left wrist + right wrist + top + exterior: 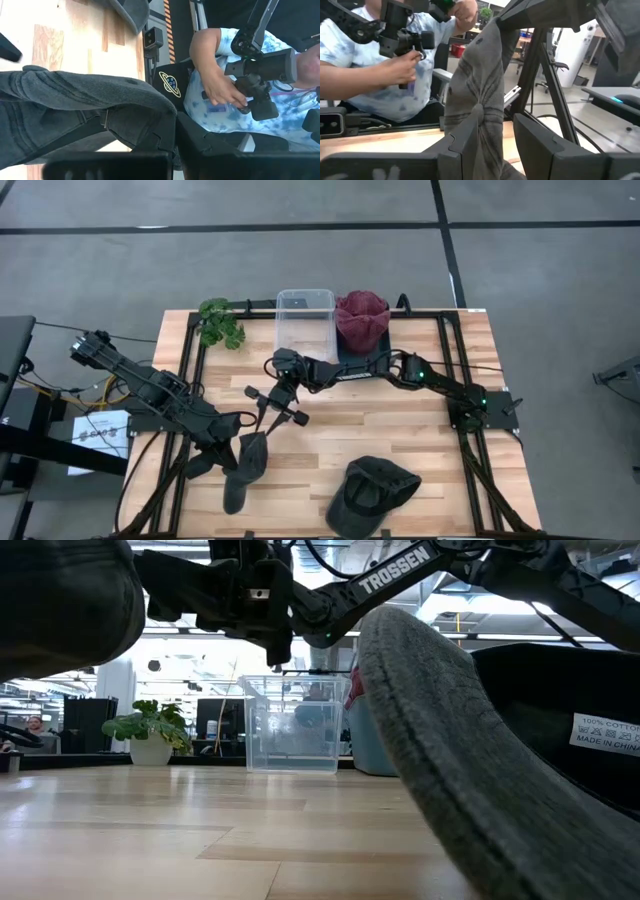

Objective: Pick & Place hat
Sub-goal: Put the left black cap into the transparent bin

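Note:
A grey hat (245, 470) hangs from my left gripper (232, 442), which is shut on it over the table's near left part. In the right wrist view the same grey hat (480, 75) hangs with its crown facing the camera. My right gripper (275, 408) reaches in level from the far right and is open. Its fingers (462, 137) stand on either side of the hat's lower part. A second, darker hat (372, 492) lies on the table by the near edge, and its brim (430, 740) fills the right part of the low view. A maroon hat (362, 320) stands at the far edge. My left gripper holds the grey hat by its upper end (160, 120), coming at it slanting down from the table's left. The fingers themselves hide the place of contact. The hat hangs below them in slack folds. My right gripper: one finger overlaps the hat's crown (479, 109); I cannot tell whether it touches.
A clear plastic box (305, 320) and a small potted plant (220, 323) stand at the far edge, left of the maroon hat. A person in a light blue shirt (365, 75) sits beyond the near edge, hands on control handles. Bare wood (400, 420) lies in the middle.

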Robot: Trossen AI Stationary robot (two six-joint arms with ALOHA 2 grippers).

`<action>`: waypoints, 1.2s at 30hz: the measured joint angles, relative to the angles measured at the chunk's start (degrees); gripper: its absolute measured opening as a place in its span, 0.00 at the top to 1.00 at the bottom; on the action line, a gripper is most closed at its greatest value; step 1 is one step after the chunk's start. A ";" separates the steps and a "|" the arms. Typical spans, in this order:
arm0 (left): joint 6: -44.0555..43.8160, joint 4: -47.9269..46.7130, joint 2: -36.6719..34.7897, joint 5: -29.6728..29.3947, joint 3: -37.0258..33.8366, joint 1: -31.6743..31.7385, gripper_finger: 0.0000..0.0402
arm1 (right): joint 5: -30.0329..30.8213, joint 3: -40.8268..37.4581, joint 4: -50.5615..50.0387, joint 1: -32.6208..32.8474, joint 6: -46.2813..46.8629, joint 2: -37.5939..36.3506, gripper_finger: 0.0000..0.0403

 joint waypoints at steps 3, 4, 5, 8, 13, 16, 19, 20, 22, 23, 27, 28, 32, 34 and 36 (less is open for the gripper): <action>0.00 0.01 0.00 0.00 0.00 -0.01 0.98 | 0.69 0.00 -0.11 0.57 -0.49 0.00 0.71; 0.00 -0.01 0.00 0.00 0.00 0.01 0.98 | 0.70 0.00 -0.39 0.80 -0.87 -0.02 0.71; 0.00 -0.01 0.00 0.00 0.00 0.01 0.98 | 0.69 0.00 -0.42 1.05 -0.94 -0.02 0.71; 0.00 0.00 0.00 0.00 0.00 0.00 0.98 | 0.63 -0.02 -0.54 2.01 -0.94 -0.02 0.71; 0.00 0.00 0.00 0.00 0.00 -0.01 0.98 | 0.62 -0.02 -1.88 3.64 -1.41 -0.04 0.71; 0.00 0.00 0.00 0.00 0.00 -0.01 0.98 | 0.60 -0.02 -2.12 4.56 -1.43 -0.04 0.71; 0.00 -0.01 0.00 0.00 0.00 -0.01 0.98 | 0.65 -0.02 -2.15 5.29 -1.52 -0.04 0.71; 0.00 -0.01 0.00 0.00 0.00 -0.01 0.98 | 0.87 -0.02 -2.19 5.47 -1.97 -0.04 0.71; 0.01 -0.01 0.00 0.00 0.00 -0.01 0.98 | 2.63 -0.02 -2.56 5.81 -3.57 -0.04 0.71; 0.00 -0.01 0.00 0.00 0.00 -0.01 0.98 | 3.71 -0.02 -2.71 5.98 -4.20 -0.04 0.71; 0.00 -0.01 0.00 -0.06 0.00 -0.01 0.98 | 6.83 -0.04 -4.99 6.12 -9.03 -0.09 0.82; 0.00 -0.03 0.00 -0.09 0.00 0.01 0.98 | 6.83 -0.02 -5.67 6.08 -9.96 -0.09 0.87; 0.00 -0.06 0.00 -0.26 0.00 0.01 0.98 | 6.61 -0.02 -6.12 5.38 -7.95 -0.11 0.96; 0.00 -0.07 0.00 -0.29 0.00 0.01 0.98 | 6.52 -0.02 -6.19 5.20 -5.74 -0.11 0.96; 0.00 -0.08 0.00 -0.31 0.00 0.01 0.98 | 6.47 -0.02 -6.25 5.00 -4.19 -0.11 0.96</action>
